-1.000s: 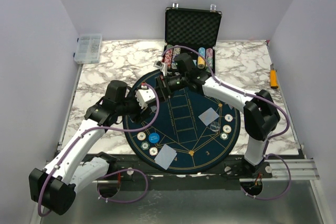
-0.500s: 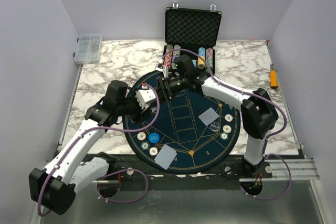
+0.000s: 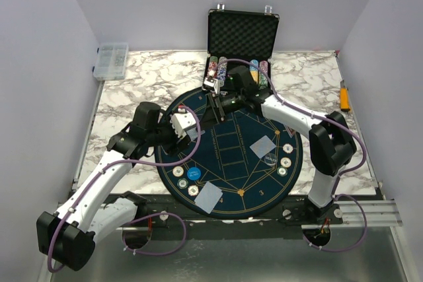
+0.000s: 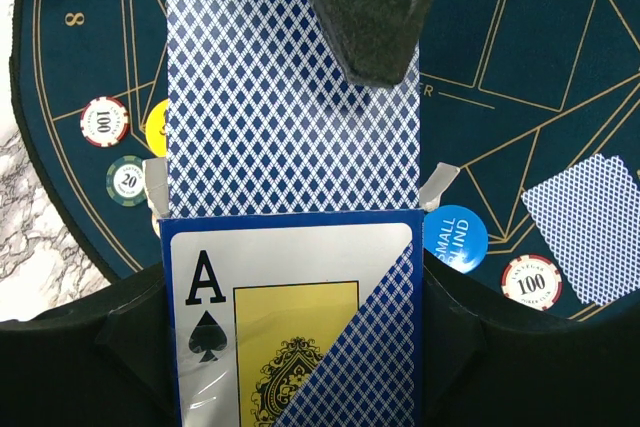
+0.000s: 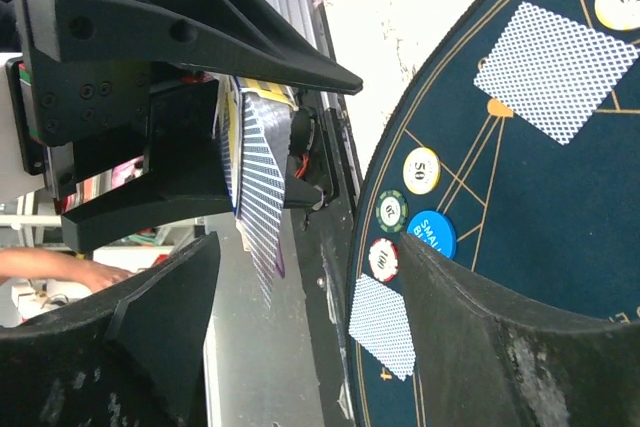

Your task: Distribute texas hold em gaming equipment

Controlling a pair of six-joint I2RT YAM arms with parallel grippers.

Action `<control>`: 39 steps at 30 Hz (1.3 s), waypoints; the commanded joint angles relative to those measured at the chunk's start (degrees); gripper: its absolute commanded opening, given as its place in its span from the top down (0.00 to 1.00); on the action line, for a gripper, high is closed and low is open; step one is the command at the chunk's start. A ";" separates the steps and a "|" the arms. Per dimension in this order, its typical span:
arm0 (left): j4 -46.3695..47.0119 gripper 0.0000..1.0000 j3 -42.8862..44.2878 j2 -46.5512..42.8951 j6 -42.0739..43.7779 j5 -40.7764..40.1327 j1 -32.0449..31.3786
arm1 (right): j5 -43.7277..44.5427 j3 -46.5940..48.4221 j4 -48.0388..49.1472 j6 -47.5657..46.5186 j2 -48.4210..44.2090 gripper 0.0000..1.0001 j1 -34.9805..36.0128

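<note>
My left gripper (image 3: 180, 125) is shut on a blue card box with an ace of spades (image 4: 250, 347), held over the left part of the mat. One card with a blue diamond back (image 4: 260, 107) sticks out of the box. My right gripper (image 3: 215, 105) is open, its fingers wide on either side of that card (image 5: 258, 217); one dark finger (image 4: 365, 7) shows over the card. On the mat lie a blue "small blind" disc (image 3: 193, 175), several chips (image 4: 104, 120), a card (image 3: 210, 196), another card (image 3: 262, 145) and a clear disc (image 3: 269, 158).
The round dark-blue mat (image 3: 231, 130) lies on the marble table. An open metal case (image 3: 242, 34) with rows of chips (image 3: 225, 69) stands at the back. A clear compartment box (image 3: 111, 61) sits back left, and an orange-handled tool (image 3: 344, 96) at the right.
My right gripper and wrist have shifted a little right and back, away from the left gripper. The left arm with the card box has stayed still.
</note>
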 commanded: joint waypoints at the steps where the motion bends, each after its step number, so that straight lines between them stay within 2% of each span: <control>1: 2.09 1.00 1.31 -0.11 0.13 1.55 -0.21 | -3.35 0.47 3.39 1.84 -0.61 0.24 1.06; 3: 2.14 1.00 1.46 0.03 -0.02 1.62 -0.21 | -3.15 1.00 4.49 2.90 0.72 0.26 1.39; 5: 2.21 1.00 1.54 0.04 -0.05 1.50 -0.21 | -1.80 1.78 4.93 4.28 1.79 0.33 1.50; 8: 2.17 1.00 1.23 -0.30 -0.16 0.81 -0.21 | -1.26 3.68 2.27 2.71 3.06 0.46 1.58; 12: 2.18 1.00 -0.12 -0.84 -0.05 0.04 -0.16 | -0.58 4.25 -3.59 -1.57 2.71 0.68 1.37; 18: 2.19 1.00 -0.67 -1.03 -0.14 -0.05 0.36 | -1.62 3.67 -8.72 -4.49 1.33 0.82 -1.09; 21: 2.18 1.00 -0.36 -0.64 -0.52 0.22 1.09 | -2.50 4.04 -10.91 -6.09 0.84 0.99 -3.07; 27: 2.41 1.00 0.55 0.10 -2.08 0.81 3.81 | -4.85 4.72 -12.95 -6.61 -0.96 0.99 -7.67; 33: 2.76 1.00 3.19 0.98 -5.48 2.15 8.46 | -1.30 2.02 -11.95 -8.28 0.20 0.99 -10.09; 39: 3.71 1.00 6.20 2.13 -9.77 2.36 10.85 | 4.11 -1.44 6.49 4.78 5.62 1.00 -5.36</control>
